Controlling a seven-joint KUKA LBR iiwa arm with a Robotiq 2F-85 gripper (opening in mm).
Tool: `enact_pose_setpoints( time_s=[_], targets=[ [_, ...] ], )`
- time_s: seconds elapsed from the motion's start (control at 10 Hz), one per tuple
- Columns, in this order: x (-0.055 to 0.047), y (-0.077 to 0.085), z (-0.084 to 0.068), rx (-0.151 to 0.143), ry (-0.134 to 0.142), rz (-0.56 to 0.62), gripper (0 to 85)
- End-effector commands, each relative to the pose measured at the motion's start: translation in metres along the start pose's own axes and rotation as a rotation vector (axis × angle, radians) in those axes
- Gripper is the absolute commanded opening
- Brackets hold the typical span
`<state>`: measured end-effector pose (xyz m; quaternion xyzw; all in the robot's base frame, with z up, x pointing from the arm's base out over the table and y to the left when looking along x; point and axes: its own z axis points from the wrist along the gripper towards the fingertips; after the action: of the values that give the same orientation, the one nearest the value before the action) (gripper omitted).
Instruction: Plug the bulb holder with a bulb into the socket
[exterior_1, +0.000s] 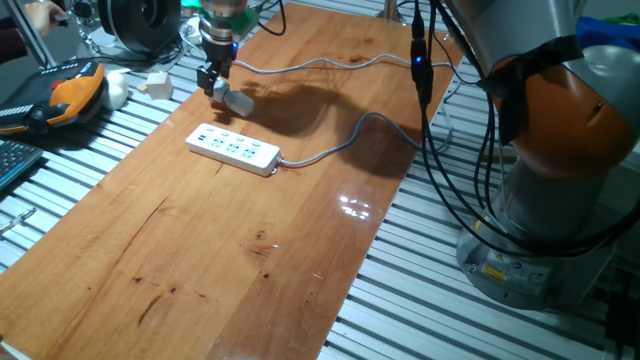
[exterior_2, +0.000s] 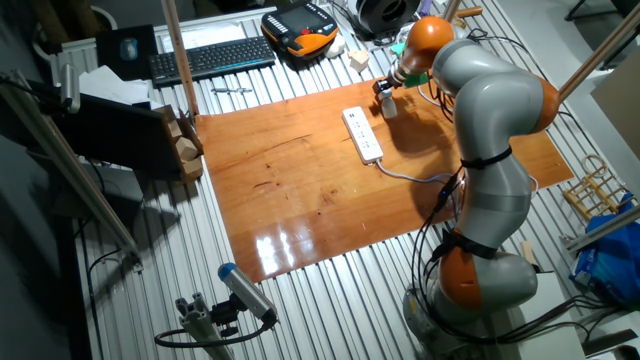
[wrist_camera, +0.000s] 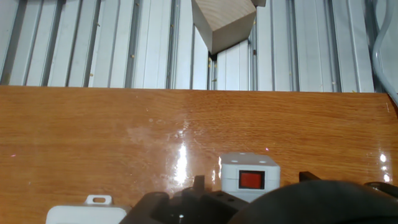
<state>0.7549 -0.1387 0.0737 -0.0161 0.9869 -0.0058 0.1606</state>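
Note:
The bulb holder with a bulb (exterior_1: 236, 101) is small and white, and its red spot faces the hand camera (wrist_camera: 250, 179). My gripper (exterior_1: 216, 84) is shut on it and holds it just above the wooden board, beyond the far end of the socket. The socket (exterior_1: 234, 148) is a long white power strip with bluish marks and a grey cable (exterior_1: 330, 150), lying flat on the board. In the other fixed view the gripper (exterior_2: 384, 92) and holder (exterior_2: 389, 107) are right of the strip's (exterior_2: 362, 135) far end. The hand view shows only a corner of the strip (wrist_camera: 87, 213).
A rounded white lump (exterior_1: 157, 85) lies on the metal slats left of the board, near an orange and black pendant (exterior_1: 70, 95). A wooden block (wrist_camera: 224, 22) lies on the slats beyond the board's edge. Cables (exterior_1: 330, 62) run across the board's far side.

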Motion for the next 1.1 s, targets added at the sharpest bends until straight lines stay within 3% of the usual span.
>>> enact_pose_setpoints(
  time_s=[0.0, 1.0],
  targets=[
    [0.0001, 0.0001, 0.0002, 0.002, 0.0, 0.006, 68.0],
    [-0.0003, 0.002, 0.0085, -0.001, -0.003, 0.008, 68.0]
  ],
)
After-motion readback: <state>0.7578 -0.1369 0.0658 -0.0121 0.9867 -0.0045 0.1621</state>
